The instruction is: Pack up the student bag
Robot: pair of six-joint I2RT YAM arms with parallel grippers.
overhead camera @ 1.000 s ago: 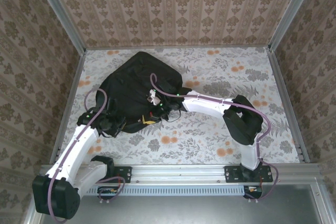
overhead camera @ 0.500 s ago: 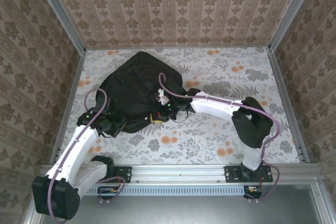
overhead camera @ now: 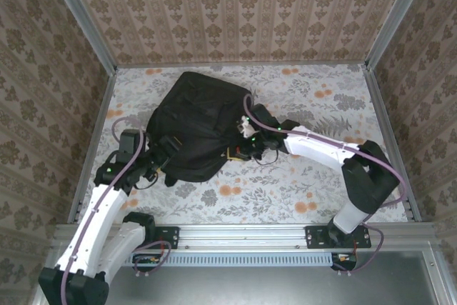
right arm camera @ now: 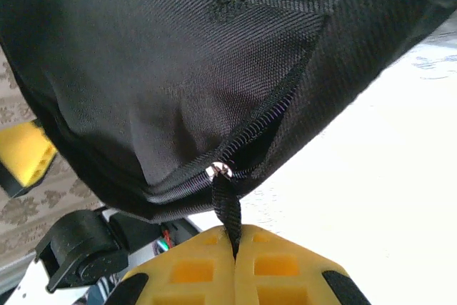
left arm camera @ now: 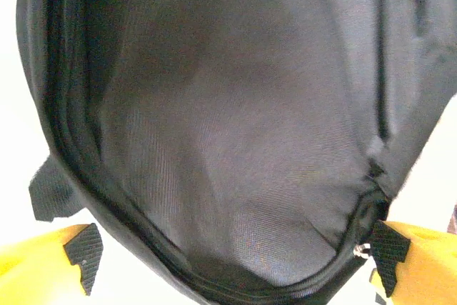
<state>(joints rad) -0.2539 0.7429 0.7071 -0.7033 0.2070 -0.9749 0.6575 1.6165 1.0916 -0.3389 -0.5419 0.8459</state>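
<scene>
Where the student bag (overhead camera: 196, 130) lies: flat on the tabletop (overhead camera: 235, 198), and we have one arm at each of its near corners.
Right side: our right fingers (right arm camera: 193, 269) are pressed together, pinching the black zipper pull (right arm camera: 226, 201) at the bag's near-right edge.
Left side: our left fingers (left arm camera: 82, 248) are spread, with the bag's rounded near-left edge sitting between them and nothing clamped.
Zipper: the slider (right arm camera: 218, 170) sits right at the top of the pull, and a short gap in the zip shows just beyond it.
Direction from the right fingers: the bag lies straight ahead of them, and the pull runs as a short straight strap from fingertips to slider.
Long axis: we read it as running from the bag's far end to its near edge, slightly tilted. The zip seam curves away from the slider along the near side.
Nearer arm: the right one is already on the pull. The left one is placed to brace the opposite corner.
Step in hand: we judge it to be working the zip, though we cannot tell whether to open or to close it.
Next move: we would draw along the seam line, not across it. The soft cloth may bunch or slide unless the left fingers close on the edge.
</scene>
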